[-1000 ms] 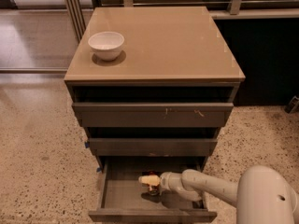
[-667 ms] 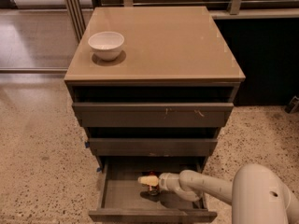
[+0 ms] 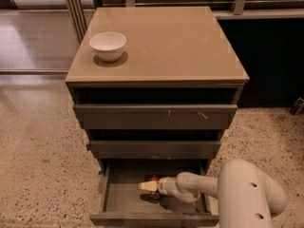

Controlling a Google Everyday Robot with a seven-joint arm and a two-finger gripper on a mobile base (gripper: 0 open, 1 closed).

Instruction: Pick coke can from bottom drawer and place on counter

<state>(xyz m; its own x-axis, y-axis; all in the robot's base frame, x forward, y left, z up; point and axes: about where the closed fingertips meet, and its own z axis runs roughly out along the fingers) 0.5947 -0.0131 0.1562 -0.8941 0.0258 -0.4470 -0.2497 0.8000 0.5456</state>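
Your cream-tipped gripper [image 3: 148, 186] sits low in the open grey-brown bottom drawer [image 3: 119, 199], right at the small red coke can [image 3: 153, 178], placed to lift it. Whether it clasps yet, I cannot tell.

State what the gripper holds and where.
Cannot be told: the gripper sits inside the grey-brown bottom drawer beside the small red cylindrical coke can; any hold is hidden.

1. No legible txt, brand or nos. anywhere; markings on coke can [image 3: 153, 178] can't be read.
2. Gripper [image 3: 146, 186]: inside bottom drawer [image 3: 122, 201], near centre, right by coke can.
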